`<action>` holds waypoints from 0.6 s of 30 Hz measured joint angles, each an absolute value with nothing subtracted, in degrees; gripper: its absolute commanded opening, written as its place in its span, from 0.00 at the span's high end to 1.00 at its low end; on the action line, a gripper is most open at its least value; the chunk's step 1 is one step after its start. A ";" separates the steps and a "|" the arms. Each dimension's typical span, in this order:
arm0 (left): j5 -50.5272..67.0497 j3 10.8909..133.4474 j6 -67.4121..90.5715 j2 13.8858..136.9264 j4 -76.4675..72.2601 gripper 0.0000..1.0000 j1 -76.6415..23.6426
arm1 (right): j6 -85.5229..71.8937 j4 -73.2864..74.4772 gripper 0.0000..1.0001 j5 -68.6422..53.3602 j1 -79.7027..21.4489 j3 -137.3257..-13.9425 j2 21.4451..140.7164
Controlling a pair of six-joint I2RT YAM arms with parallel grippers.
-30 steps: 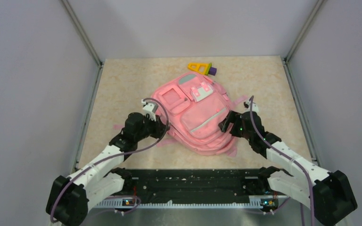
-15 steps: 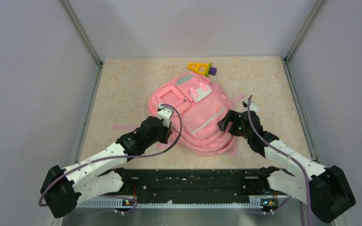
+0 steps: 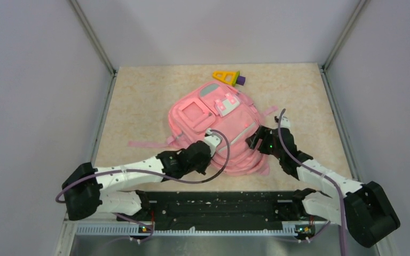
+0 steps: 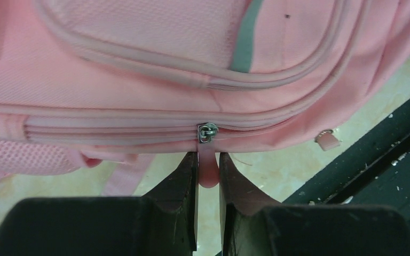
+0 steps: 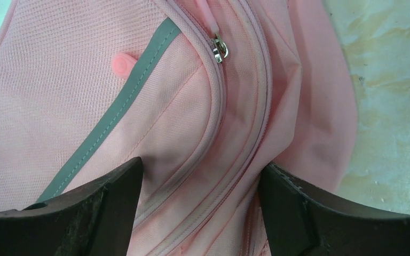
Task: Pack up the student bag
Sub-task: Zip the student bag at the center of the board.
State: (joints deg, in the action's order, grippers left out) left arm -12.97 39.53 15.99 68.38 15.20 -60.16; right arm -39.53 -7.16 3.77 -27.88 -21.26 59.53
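Step in hand, by judgement: zipping the bag shut. The left gripper (image 4: 208, 159) is pinched shut on the pull tab (image 4: 208, 175) at the near edge of the bag (image 3: 221, 120). The bag lies flat mid-table (image 3: 139, 96), pink with grey strips and a partly open zip. The next move calls for letting go of the tab before the right gripper (image 5: 200, 178), jaws wide astride the bag's right side, closes to brace the fabric.

Lying flat near the far edge of the beige marbled table (image 3: 139, 101): a yellow triangular frame (image 3: 223, 76), touching a small purple block (image 3: 241, 80) on its right. Plain grey walls (image 3: 32, 80) around three sides.
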 measured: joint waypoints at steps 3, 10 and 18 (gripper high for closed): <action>-13.69 41.98 16.69 72.36 15.94 1.00 -63.59 | -39.64 -8.91 0.24 3.79 -27.68 -20.99 60.53; -11.79 44.93 19.66 78.91 14.33 1.00 -68.07 | -39.66 -12.16 0.23 4.54 -27.59 -20.97 62.17; -7.07 46.96 26.48 85.56 6.42 0.72 -68.93 | -39.64 -14.35 0.22 6.90 -27.70 -20.49 62.48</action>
State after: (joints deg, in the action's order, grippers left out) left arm -7.07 46.96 26.48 85.56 6.42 -68.93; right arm -39.64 -14.35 6.90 -27.70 -20.49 62.48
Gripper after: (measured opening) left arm 0.190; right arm 0.769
